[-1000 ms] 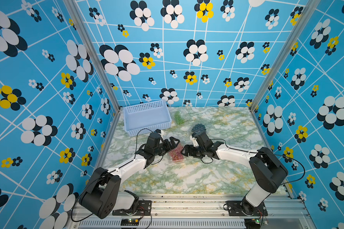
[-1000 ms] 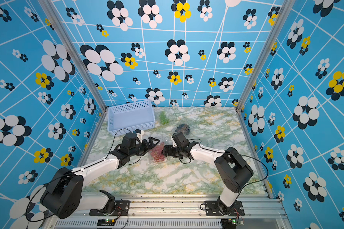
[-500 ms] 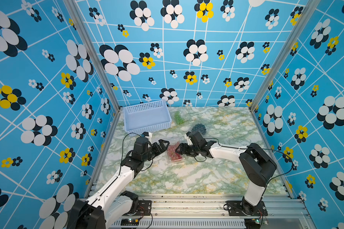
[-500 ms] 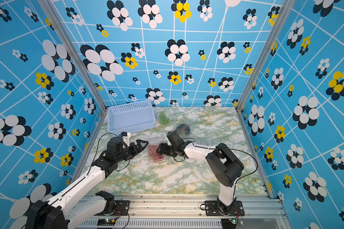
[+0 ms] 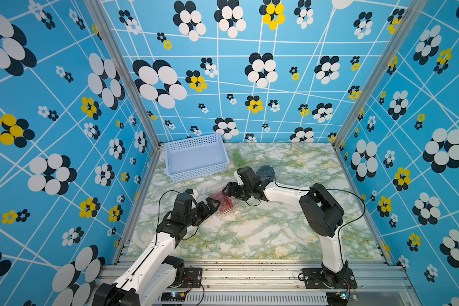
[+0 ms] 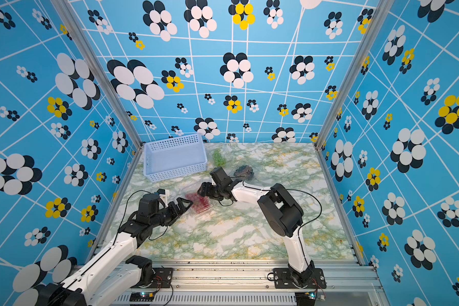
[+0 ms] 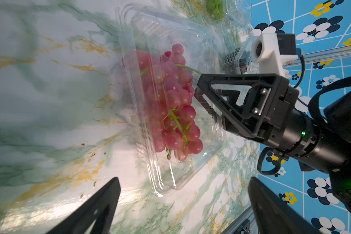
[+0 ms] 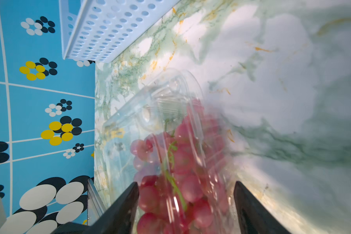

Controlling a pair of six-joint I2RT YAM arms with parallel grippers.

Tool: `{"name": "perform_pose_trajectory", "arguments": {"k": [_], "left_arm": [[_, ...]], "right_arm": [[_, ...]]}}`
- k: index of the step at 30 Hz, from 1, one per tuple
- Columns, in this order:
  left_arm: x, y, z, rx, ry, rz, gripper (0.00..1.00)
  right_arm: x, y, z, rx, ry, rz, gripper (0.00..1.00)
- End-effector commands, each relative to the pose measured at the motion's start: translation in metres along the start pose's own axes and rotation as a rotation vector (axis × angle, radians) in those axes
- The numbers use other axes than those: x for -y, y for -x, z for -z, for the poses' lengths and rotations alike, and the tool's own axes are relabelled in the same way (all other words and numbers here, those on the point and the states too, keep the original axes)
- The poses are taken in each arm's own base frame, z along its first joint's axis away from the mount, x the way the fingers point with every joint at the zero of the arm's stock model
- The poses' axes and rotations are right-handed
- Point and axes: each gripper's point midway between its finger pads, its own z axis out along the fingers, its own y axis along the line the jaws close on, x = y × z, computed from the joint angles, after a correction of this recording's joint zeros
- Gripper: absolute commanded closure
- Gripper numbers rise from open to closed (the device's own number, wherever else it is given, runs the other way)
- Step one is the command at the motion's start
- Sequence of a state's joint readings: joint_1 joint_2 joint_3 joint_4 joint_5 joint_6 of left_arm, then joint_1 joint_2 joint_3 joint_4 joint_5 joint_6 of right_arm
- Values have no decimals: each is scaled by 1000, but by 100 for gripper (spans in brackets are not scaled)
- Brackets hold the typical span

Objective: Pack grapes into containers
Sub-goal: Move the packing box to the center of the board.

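Pinkish-red grapes (image 5: 220,200) (image 6: 196,199) (image 7: 171,101) (image 8: 180,172) lie in a clear container (image 7: 176,182) (image 8: 166,95) at mid-table. My right gripper (image 5: 227,191) (image 6: 202,190) (image 7: 199,91) (image 8: 186,202) is open and straddles one end of that container; one finger rests against the plastic, the other stands a little off it. My left gripper (image 5: 210,207) (image 6: 183,206) (image 7: 183,204) is open and holds nothing, just short of the container's other end. Green grapes (image 5: 237,158) (image 6: 217,158) and dark grapes (image 5: 266,171) (image 6: 245,171) lie further back in clear plastic.
A pale blue perforated basket (image 5: 196,169) (image 6: 174,172) (image 8: 109,30) stands at the back left, close to the left wall. Patterned walls close in three sides of the marble table (image 5: 249,233), and a metal rail (image 5: 249,267) runs along the front.
My left gripper drew back toward the front left, away from the container. My right gripper moved left over the container's end and its jaws narrowed a little. The container shifted slightly left.
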State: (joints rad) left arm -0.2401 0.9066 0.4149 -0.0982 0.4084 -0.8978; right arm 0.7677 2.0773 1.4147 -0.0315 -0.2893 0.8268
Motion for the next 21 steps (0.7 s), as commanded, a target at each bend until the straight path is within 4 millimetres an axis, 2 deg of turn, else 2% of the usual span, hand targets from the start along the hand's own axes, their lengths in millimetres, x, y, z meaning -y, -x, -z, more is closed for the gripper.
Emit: {"name": "perform_pose_trajectory", "arguments": {"k": [1,7,12,17,21], "left_arm": [[24,19,2,31,-54,-27,1],[46,38,-11,32,-92,-28,0],[56,50,-16,46,-85,-45,1],[75,51,-30,29,-102,-73,0],[88,43,-48,4,-107,-109,0]], "right_arm": [[9,-2,1,-27,-65,3,25],[25,2,29,6,-88,-6,24],[35,-8,50,21,-102,7,23],[39,-19,60,24,-83,8,23],[41,-25,65,30,-66,13,23]]}}
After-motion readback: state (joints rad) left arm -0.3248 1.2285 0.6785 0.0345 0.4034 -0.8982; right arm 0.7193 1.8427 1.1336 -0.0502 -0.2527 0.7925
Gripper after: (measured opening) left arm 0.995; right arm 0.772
